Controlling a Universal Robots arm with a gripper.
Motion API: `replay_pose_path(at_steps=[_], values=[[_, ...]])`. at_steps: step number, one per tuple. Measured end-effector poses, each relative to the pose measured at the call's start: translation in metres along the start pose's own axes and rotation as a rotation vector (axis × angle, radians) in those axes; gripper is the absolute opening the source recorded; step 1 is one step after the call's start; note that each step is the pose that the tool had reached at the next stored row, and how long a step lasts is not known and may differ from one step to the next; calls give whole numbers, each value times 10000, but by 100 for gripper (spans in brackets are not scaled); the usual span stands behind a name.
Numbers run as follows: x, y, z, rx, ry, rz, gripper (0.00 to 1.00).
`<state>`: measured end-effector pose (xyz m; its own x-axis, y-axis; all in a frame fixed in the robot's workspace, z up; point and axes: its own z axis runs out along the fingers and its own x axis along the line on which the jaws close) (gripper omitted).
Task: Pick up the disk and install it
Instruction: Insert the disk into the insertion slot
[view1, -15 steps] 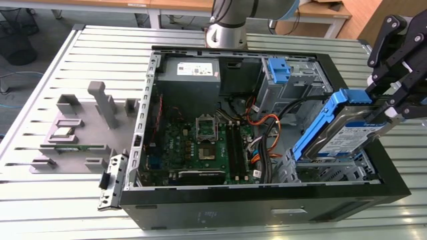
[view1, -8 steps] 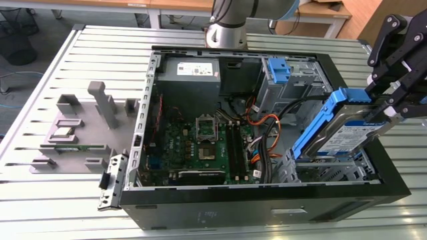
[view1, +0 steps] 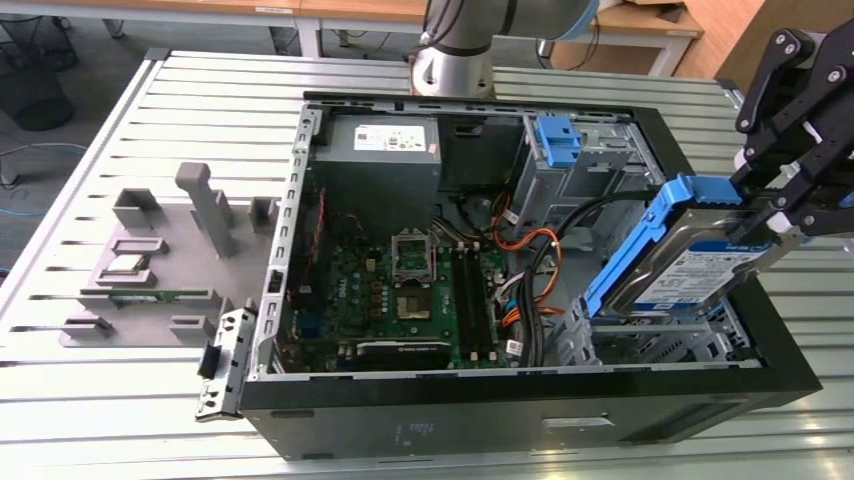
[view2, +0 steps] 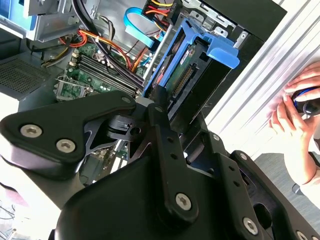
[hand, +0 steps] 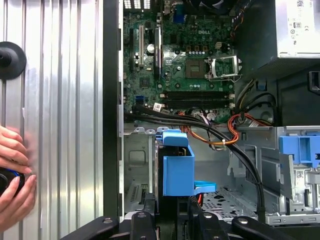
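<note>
1 disk (view1: 687, 272) in gripper (view1: 767, 215), above case (view1: 534, 420)

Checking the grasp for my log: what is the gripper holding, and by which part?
The gripper is shut on the disk, gripping its raised end; the disk hangs tilted over the case.

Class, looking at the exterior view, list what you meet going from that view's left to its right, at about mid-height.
In order: grey fixture block → motherboard → orange cables → the disk → gripper, its jaws shut on the disk.
</note>
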<state>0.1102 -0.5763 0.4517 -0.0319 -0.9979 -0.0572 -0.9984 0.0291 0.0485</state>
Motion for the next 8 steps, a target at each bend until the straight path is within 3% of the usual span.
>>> replay_pose_path(at_steps=[8], values=[[1, -1, 16, 0, 2, 1, 35]])
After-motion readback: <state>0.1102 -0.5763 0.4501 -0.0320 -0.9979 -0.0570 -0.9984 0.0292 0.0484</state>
